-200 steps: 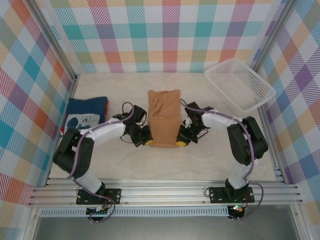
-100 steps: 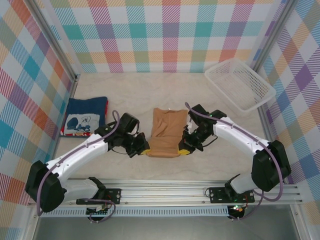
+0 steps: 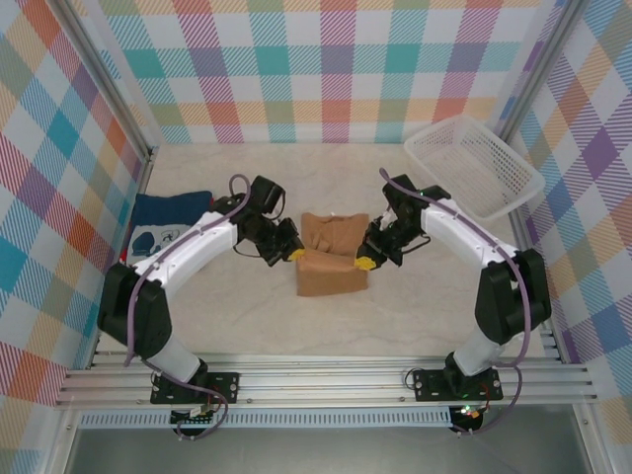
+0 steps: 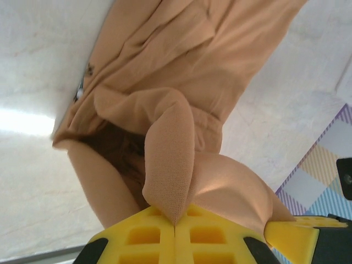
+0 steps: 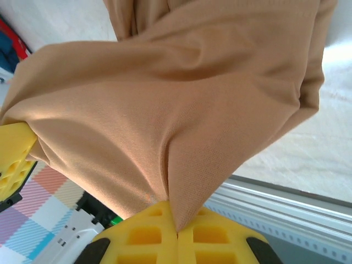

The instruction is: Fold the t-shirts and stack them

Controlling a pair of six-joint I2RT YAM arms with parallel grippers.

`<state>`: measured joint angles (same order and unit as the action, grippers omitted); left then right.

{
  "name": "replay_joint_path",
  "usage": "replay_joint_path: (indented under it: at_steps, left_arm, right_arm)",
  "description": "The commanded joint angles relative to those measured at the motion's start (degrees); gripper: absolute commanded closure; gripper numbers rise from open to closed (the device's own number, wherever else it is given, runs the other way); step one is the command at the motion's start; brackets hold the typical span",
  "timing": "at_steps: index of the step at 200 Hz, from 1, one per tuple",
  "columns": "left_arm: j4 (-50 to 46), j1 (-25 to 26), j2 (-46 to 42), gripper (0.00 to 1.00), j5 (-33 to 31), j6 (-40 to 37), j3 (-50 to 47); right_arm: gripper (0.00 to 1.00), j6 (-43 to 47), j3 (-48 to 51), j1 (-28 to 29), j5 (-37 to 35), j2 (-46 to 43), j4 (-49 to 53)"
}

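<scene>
"Tabletop point(image 3: 425, 316), middle: did your tan shirt point(image 3: 331, 267) change?"

"Yes. A second earlier it lay as a long strip. You carried its near hem toward the far side, so it sat doubled over. Your left gripper point(image 3: 294, 254) and right gripper point(image 3: 363, 263) were both clamped on that hem. Carrying it farther over and lowering it looked next. The navy shirt point(image 3: 170, 219) lay folded at the left."

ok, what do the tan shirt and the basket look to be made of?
The tan shirt: soft knit fabric, probably cotton jersey, matte. A fine knit grain shows, and it creases and drapes. The basket: white plastic by the look, with rigid open mesh walls and a slight sheen.
</scene>
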<state>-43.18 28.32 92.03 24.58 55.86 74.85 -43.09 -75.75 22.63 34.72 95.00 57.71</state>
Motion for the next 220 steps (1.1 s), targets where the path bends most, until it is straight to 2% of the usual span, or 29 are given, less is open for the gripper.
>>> replay_joint_path:
  at_steps: [1,62,123,147,167,220]
  left_arm:
    - [-3.3,-2.4,3.1,1.0,-1.7,-2.4,5.4]
    - [-4.5,-4.1,9.2,1.0,-2.3,-1.6,15.1]
    - [-8.5,-5.1,12.3,1.0,-2.3,-1.3,22.5]
    - [-10.7,-5.4,11.1,1.0,-3.3,-1.0,23.2]
    - [-9.0,-6.0,9.8,0.99,-3.4,-0.1,21.5]
    - [-7.6,-6.9,13.5,0.99,-0.5,0.8,22.1]
  right_arm:
    - [1.0,0.1,-5.0,-2.2,-0.9,2.5,3.1]
    - [1.0,0.2,-16.6,-5.6,-0.4,9.2,5.8]
    - [1.0,0.6,-29.6,-6.3,0.3,15.1,10.7]
    - [1.0,0.6,-29.5,-6.3,0.4,14.9,11.1]
    - [1.0,-0.1,-28.1,-6.4,0.3,14.3,9.3]
    - [1.0,0.2,-28.8,-6.4,0.9,16.9,9.3]
